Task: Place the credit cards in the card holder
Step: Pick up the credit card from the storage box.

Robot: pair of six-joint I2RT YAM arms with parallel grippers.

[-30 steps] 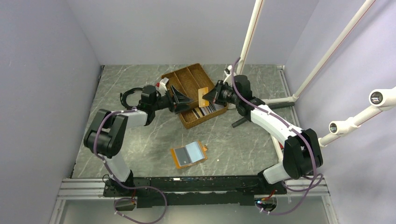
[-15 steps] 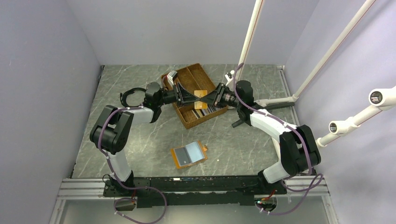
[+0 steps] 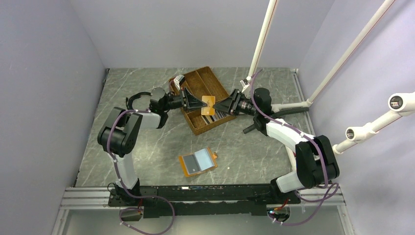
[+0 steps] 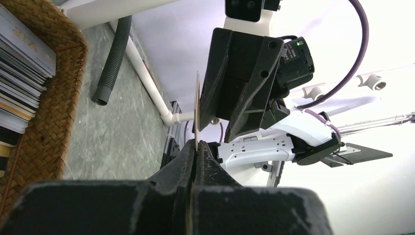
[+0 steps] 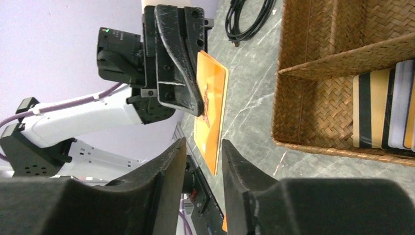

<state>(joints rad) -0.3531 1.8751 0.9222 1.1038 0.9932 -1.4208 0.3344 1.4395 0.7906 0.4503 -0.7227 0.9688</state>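
both arms reach forward over the wicker tray, grippers nose to nose above it. left gripper is clamped on an orange card. in the left wrist view the card is edge-on, a thin line pinched between the fingertips and sticking out past them toward the right gripper. right jaws stand apart, and the card's free end sits in the gap between them, can't tell if it touches either finger. card is plain orange with a faint darker print, and its face shows from the top camera too. rest of the credit cards stand packed on edge in one tray compartment just below both sets of jaws, showing dark, pale and gold edges. card holder lies open on the table, pale lining up, well apart from both jaws, back toward the arm bases
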